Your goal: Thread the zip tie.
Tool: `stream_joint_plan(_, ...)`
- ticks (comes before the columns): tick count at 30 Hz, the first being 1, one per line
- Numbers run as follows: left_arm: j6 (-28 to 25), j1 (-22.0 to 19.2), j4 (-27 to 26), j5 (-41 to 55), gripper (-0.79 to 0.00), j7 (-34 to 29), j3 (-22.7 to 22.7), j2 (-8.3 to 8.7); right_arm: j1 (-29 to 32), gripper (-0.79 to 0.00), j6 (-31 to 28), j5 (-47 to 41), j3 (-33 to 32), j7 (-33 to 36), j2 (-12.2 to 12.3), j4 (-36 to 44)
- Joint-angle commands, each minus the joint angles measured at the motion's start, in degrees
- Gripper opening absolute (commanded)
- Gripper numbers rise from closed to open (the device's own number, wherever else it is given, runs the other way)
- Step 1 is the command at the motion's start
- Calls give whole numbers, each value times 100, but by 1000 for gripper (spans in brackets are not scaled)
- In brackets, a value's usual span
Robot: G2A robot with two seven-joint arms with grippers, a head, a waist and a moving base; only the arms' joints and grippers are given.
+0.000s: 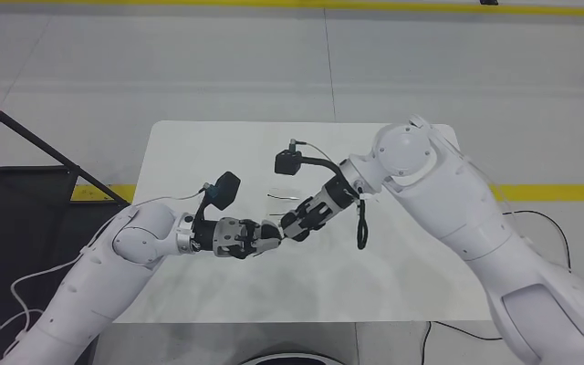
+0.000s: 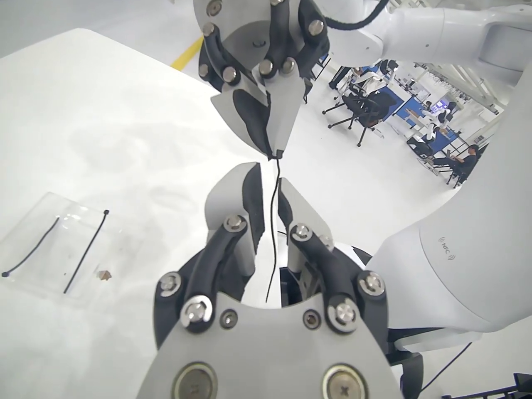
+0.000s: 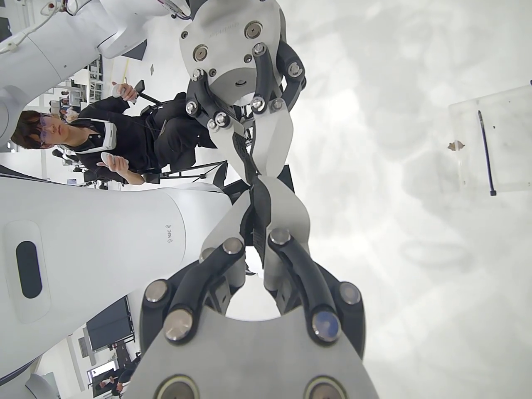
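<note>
The right fingers (image 2: 282, 118) pinch the head of the black zip tie (image 2: 274, 209) at their very tips. Its strap runs through the narrow gap between the left fingers (image 2: 226, 209) (parted, not visibly gripping it). Both meet above the white table (image 2: 104, 126), well apart from a clear tray (image 2: 75, 226) bearing two spare ties (image 2: 87, 251).
</note>
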State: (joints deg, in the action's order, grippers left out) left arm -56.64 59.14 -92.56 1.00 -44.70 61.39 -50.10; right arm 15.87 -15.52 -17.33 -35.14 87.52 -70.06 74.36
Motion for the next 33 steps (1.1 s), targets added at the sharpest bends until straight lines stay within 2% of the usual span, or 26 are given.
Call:
stream_joint_plan(1, -2, -9, 5, 1, -674, -8, -11, 2, -11, -785, -3, -6, 8, 17, -12, -22)
stream_joint_plan(7, -23, -37, 38, 79, -779, -18, -49, 8, -40, -785, 1, 6, 24, 29, -48, -77)
stream_joint_plan(11, -32, -59, 81, 121, -785, -5, -48, 14, -43, -785, 4, 3, 16, 21, -65, -112)
stream_joint_plan(12, -25, -62, 95, 112, -785, 20, -36, 15, -41, -690, 7, -4, 8, 11, -67, -121)
stream_joint_plan(13, -11, -60, 108, 103, -785, 50, -27, 15, -36, -366, 9, -12, -9, -14, -68, -137)
stream_joint_plan(14, 3, -59, 120, 90, -785, 104, -6, 14, -28, -99, 10, -15, -27, -39, -66, -147)
stream_joint_plan(15, 11, -53, 124, 58, -785, 156, 13, 13, -16, 0, 0, -16, -49, -59, -62, -146)
stream_joint_plan(23, 76, 84, 156, -232, -785, 782, 261, 1, 299, 0, -292, -100, -494, -209, 95, -1)
stream_joint_plan(31, 78, 366, 294, -273, -785, 1976, 657, -49, 926, 0, -759, -204, -1095, -635, 317, 397)
stream_joint_plan(33, 76, 413, 277, -307, -785, 2066, 678, -56, 1040, 0, -813, -304, -1249, -688, 374, 520)
